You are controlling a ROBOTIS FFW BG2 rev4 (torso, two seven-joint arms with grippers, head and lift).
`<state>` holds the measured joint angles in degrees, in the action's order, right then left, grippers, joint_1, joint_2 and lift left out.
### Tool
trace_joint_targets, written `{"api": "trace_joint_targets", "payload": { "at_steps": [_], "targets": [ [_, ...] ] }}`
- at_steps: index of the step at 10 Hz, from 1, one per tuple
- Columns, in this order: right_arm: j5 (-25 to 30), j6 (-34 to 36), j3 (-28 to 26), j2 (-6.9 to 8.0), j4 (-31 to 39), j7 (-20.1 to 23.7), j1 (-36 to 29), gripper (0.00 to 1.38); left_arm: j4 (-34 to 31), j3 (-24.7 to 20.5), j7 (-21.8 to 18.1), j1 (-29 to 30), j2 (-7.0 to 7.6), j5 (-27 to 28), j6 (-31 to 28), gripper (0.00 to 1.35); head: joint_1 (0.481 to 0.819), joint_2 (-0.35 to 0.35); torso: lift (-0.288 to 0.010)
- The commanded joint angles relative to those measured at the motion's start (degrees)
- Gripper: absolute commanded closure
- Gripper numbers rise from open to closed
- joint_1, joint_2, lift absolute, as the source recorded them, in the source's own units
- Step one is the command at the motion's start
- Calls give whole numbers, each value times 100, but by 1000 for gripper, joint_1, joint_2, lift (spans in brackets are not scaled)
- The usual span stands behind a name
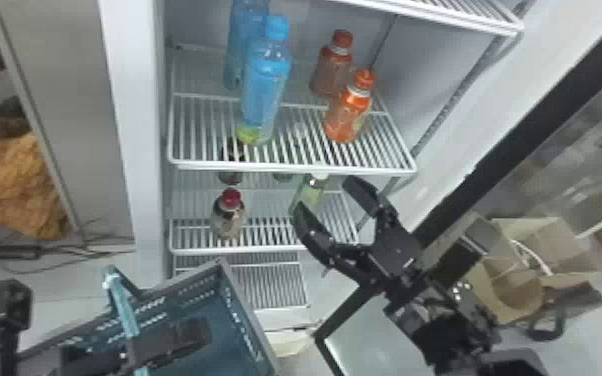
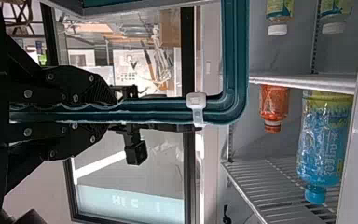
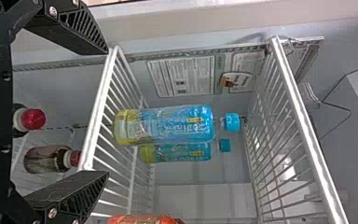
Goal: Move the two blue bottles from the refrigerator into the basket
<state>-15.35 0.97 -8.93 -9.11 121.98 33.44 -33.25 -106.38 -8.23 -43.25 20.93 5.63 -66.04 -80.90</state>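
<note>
Two blue bottles stand upright on the refrigerator's upper shelf, the front blue bottle (image 1: 265, 87) close before the rear blue bottle (image 1: 242, 45). My right gripper (image 1: 327, 202) is open and empty in front of the shelves, lower than the bottles and to their right. In the right wrist view the right gripper (image 3: 107, 112) has its fingers wide apart, with the front blue bottle (image 3: 168, 125) beyond them. At lower left, my left gripper (image 1: 130, 340) is at the teal basket (image 1: 240, 310). The left wrist view has the left gripper (image 2: 109, 112) shut on the basket's rim (image 2: 158, 112).
Orange bottles (image 1: 347, 112) stand to the right of the blue ones on the same shelf, whose front edge (image 1: 290, 168) runs above my right gripper. A red-capped bottle (image 1: 229, 215) and a clear greenish bottle (image 1: 310, 190) are lower down. Cardboard boxes (image 1: 510, 265) lie at right.
</note>
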Motion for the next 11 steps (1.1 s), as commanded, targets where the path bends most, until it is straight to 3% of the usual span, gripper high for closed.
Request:
{"api": "trace_joint_targets", "payload": {
  "at_steps": [1, 11],
  "targets": [
    [4, 2, 117, -21, -140, -39, 232, 128, -14, 0, 1, -12, 0, 0, -10, 1202, 695, -317, -10],
    [95, 128, 916, -135, -1617, -338, 2228, 128, 0, 0, 9, -69, 0, 23, -10, 1202, 695, -222, -10]
  ]
}}
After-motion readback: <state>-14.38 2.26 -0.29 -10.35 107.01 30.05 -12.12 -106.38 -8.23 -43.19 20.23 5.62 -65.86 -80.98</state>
